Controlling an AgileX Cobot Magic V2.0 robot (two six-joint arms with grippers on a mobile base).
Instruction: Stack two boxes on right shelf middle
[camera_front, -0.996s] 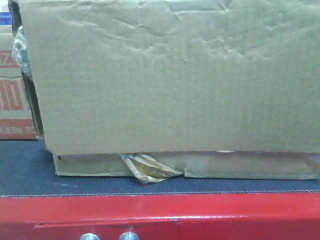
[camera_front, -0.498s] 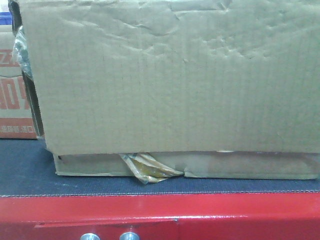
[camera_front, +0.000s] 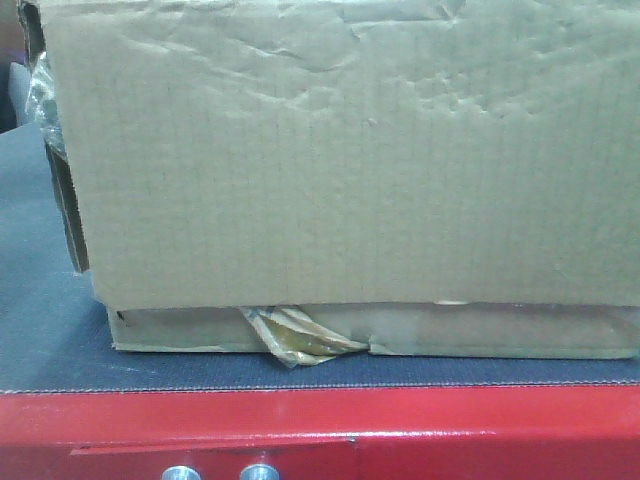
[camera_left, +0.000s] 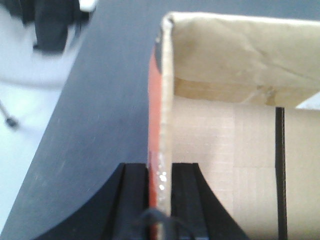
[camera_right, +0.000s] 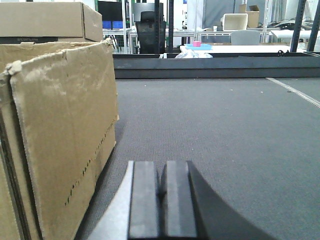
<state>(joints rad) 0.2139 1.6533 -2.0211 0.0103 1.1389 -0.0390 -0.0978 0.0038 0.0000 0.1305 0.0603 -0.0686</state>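
The large brown box (camera_front: 350, 150) rests on the flatter box (camera_front: 480, 330), and torn yellowish tape (camera_front: 300, 340) hangs between them. Both stand on the dark grey mat (camera_front: 40, 300), not on the shelf, which is out of view. My left gripper (camera_left: 160, 172) is shut on the upright wall of an open carton (camera_left: 162, 100) whose outer face is red-printed. My right gripper (camera_right: 162, 185) is shut with nothing in it, low over the mat. A brown cardboard box side (camera_right: 60, 140) stands just left of it, apart from the fingers.
A red frame (camera_front: 400, 430) edges the mat at the front. In the right wrist view another carton (camera_right: 45, 20) sits behind the near box, a dark rail (camera_right: 210, 65) crosses the mat's far end, and office furniture lies beyond.
The red-lettered carton at the left edge of the front view has gone from there; bare mat shows in its place. The two stacked boxes have not moved.
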